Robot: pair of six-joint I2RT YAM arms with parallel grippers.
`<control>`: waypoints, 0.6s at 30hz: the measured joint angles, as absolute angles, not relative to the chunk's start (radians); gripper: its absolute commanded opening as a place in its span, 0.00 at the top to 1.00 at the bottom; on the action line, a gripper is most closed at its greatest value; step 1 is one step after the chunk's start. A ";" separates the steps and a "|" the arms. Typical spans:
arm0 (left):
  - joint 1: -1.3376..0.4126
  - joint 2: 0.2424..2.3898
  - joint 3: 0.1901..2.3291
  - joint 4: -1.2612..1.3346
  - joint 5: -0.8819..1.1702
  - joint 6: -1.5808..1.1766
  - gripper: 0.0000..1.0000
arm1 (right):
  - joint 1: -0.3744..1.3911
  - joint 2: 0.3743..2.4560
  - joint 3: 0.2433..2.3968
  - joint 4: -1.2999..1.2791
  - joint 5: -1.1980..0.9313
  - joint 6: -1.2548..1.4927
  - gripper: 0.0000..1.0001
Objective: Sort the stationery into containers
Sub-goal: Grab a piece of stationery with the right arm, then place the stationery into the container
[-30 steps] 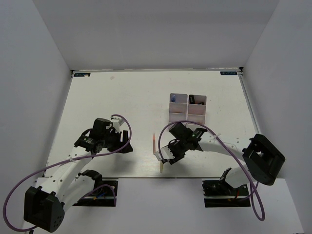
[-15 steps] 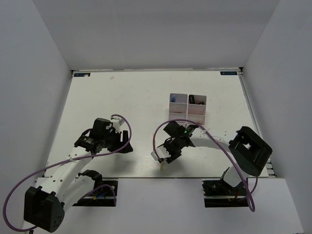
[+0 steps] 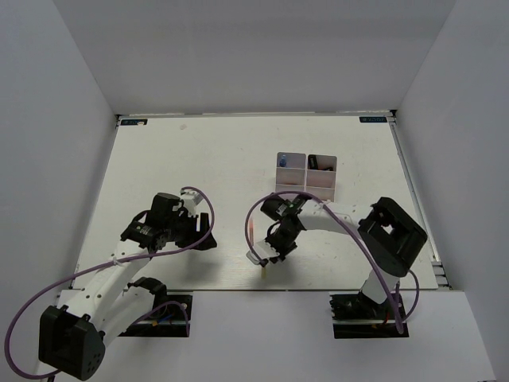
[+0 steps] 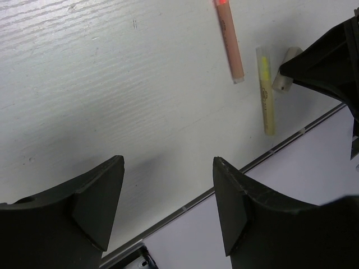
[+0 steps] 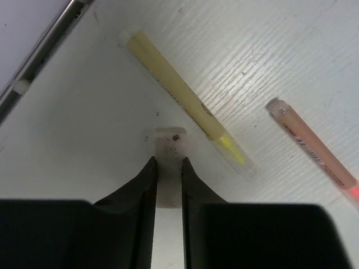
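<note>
My right gripper (image 5: pixel 167 162) is shut on a small tan eraser (image 5: pixel 168 147), low over the table near its front edge; it also shows in the top view (image 3: pixel 259 257). A thin yellow stick (image 5: pixel 185 101) lies just beside the eraser, and a pink stick (image 5: pixel 311 147) lies further off. The left wrist view shows the pink stick (image 4: pixel 230 42), the yellow stick (image 4: pixel 265 92) and the eraser (image 4: pixel 282 73). My left gripper (image 4: pixel 168 163) is open and empty, left of them (image 3: pixel 205 235). The white containers (image 3: pixel 306 191) stand behind the right gripper.
A blue-capped tube (image 3: pixel 282 162) sits in the far left bin and a dark item (image 3: pixel 318 163) in the far right bin. The table's front edge (image 4: pixel 224 193) runs just below the sticks. White walls enclose the table on three sides.
My right gripper has lowered slightly and closed on the eraser, and the right arm's elbow has swung in to the left. The left arm has not moved.
</note>
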State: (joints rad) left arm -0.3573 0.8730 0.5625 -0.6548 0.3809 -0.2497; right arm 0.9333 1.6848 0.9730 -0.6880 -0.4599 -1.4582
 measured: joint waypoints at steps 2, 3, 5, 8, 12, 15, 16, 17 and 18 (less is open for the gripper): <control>-0.357 0.873 0.562 -0.655 0.381 -0.248 0.25 | 0.930 1.704 0.996 -0.715 -0.464 -1.460 0.97; -0.357 0.873 0.562 -0.655 0.381 -0.248 0.25 | 0.930 1.710 1.001 -0.718 -0.464 -1.455 1.00; -0.357 0.872 0.562 -0.655 0.381 -0.248 0.25 | 0.930 1.708 0.998 -0.706 -0.461 -1.414 1.00; -0.357 0.870 0.562 -0.655 0.381 -0.248 0.25 | 0.930 1.658 0.942 -0.622 -0.439 -1.285 1.00; -0.357 0.870 0.562 -0.655 0.381 -0.247 0.25 | 0.944 1.540 0.848 -0.484 -0.233 -1.005 1.00; -0.357 0.870 0.562 -0.654 0.381 -0.247 0.25 | 0.934 1.457 0.832 -0.409 0.001 -0.843 1.00; -0.357 0.870 0.562 -0.654 0.381 -0.247 0.25 | 0.929 1.432 0.830 -0.375 0.075 -0.806 1.00; -0.357 0.870 0.562 -0.655 0.381 -0.247 0.25 | 0.924 1.406 0.826 -0.342 0.143 -0.773 1.00; -0.357 0.870 0.562 -0.655 0.381 -0.247 0.25 | 0.918 1.379 0.823 -0.318 0.213 -0.746 1.00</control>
